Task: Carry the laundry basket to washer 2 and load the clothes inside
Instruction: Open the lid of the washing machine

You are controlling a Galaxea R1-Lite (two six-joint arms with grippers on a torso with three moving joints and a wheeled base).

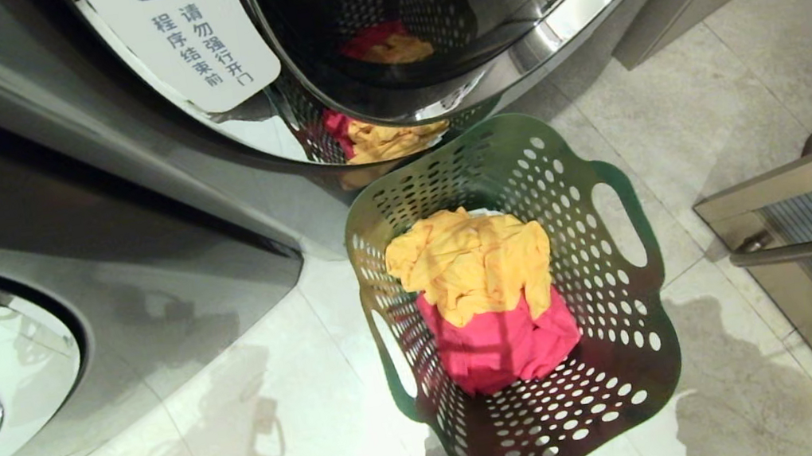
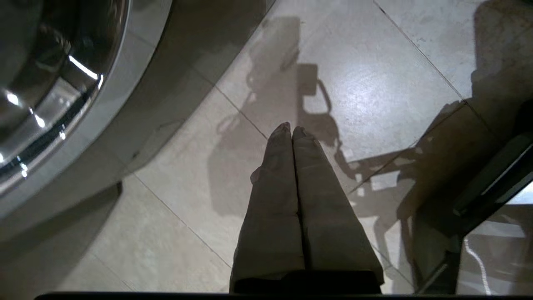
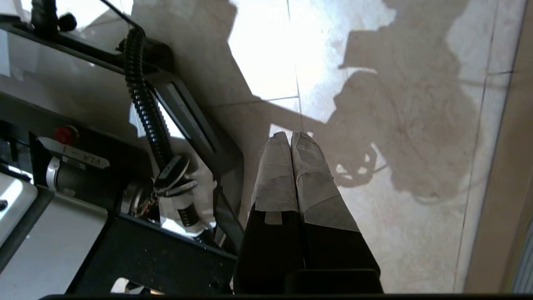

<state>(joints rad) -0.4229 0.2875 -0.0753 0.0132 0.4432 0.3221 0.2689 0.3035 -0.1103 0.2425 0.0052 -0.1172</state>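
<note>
Green perforated plastic forms the laundry basket (image 1: 521, 299), which stands upright on the pale tiled floor (image 1: 259, 427) just in front of a grey washer's chrome-ringed glass door (image 1: 424, 24); no numeral shows on that machine. Inside the basket the clothes (image 1: 484, 293) lie crumpled, the soft yellow-orange garment on top of the pink-red one. Away from the basket and holding nothing, the left gripper (image 2: 292, 130) and the right gripper (image 3: 290, 136) each point down at bare tile with taped fingers pressed together.
</note>
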